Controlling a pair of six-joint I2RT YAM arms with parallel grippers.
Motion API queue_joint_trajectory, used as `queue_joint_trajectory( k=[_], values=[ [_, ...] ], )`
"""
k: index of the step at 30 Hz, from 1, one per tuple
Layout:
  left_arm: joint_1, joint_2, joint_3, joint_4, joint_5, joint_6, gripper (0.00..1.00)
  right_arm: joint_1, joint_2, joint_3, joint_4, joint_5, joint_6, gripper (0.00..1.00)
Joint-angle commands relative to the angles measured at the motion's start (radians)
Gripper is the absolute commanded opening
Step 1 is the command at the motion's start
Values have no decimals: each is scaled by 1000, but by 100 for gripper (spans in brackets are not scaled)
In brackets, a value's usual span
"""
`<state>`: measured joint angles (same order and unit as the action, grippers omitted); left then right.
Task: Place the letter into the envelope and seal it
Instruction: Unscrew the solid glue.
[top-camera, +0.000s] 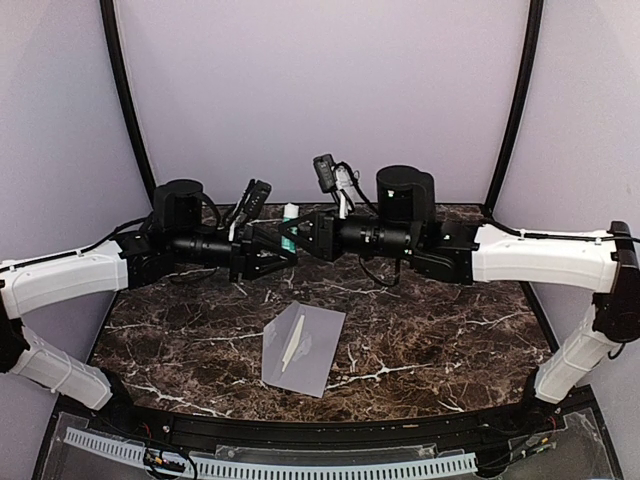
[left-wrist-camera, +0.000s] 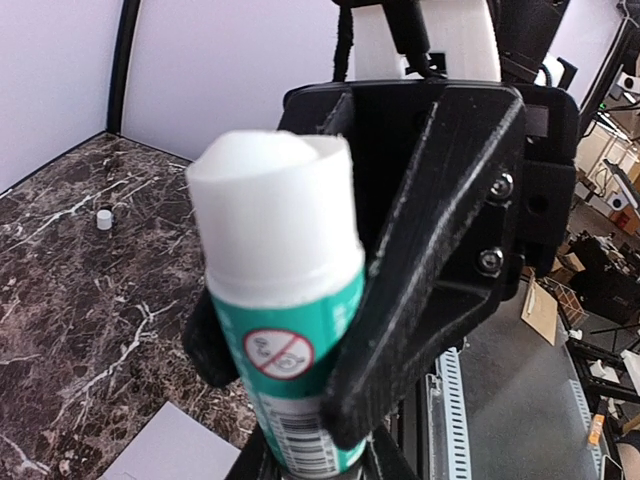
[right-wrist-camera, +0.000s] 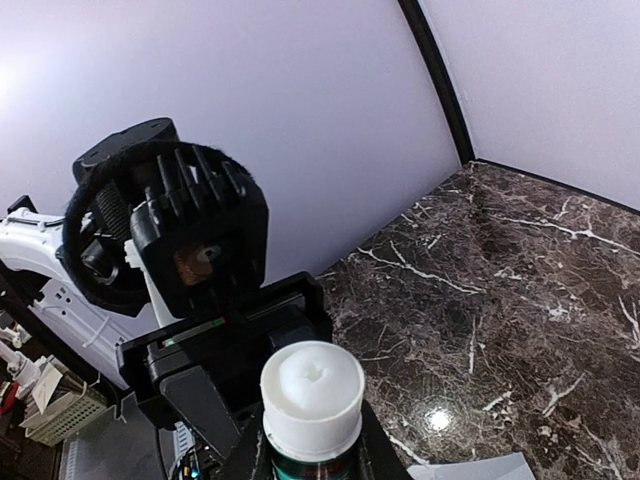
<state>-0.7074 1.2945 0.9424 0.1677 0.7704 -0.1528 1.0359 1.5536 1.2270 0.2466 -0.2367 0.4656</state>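
Observation:
A green glue stick (top-camera: 289, 228) with a white top is held up above the back of the table between both arms. My left gripper (top-camera: 274, 248) and right gripper (top-camera: 303, 234) are both shut on it from opposite sides. In the left wrist view the stick (left-wrist-camera: 285, 330) fills the front, with the right gripper's black fingers (left-wrist-camera: 400, 330) clamped on its green body. In the right wrist view its white top (right-wrist-camera: 311, 385) faces the camera. The grey-lavender envelope (top-camera: 303, 348) lies flat on the table below. A narrow cream strip (top-camera: 292, 343) runs along it; I cannot tell whether it is the letter.
The table is dark brown marble (top-camera: 440, 330). A small white cap-like object (left-wrist-camera: 104, 218) stands on it far off in the left wrist view. Envelope corners show at the bottom of the left wrist view (left-wrist-camera: 170, 445) and the right wrist view (right-wrist-camera: 480, 470). Lavender walls enclose the table.

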Motion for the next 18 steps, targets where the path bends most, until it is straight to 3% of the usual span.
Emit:
queue_joint_trajectory(
  k=[1, 11, 18],
  values=[
    [0, -31, 11, -23, -119, 62, 0, 39, 35, 88, -128, 171, 28, 8],
    [0, -3, 34, -78, -246, 62, 0, 111, 151, 274, -389, 515, 76, 6],
    [0, 4, 29, -64, -213, 61, 0, 115, 137, 256, -372, 511, 68, 10]
  ],
)
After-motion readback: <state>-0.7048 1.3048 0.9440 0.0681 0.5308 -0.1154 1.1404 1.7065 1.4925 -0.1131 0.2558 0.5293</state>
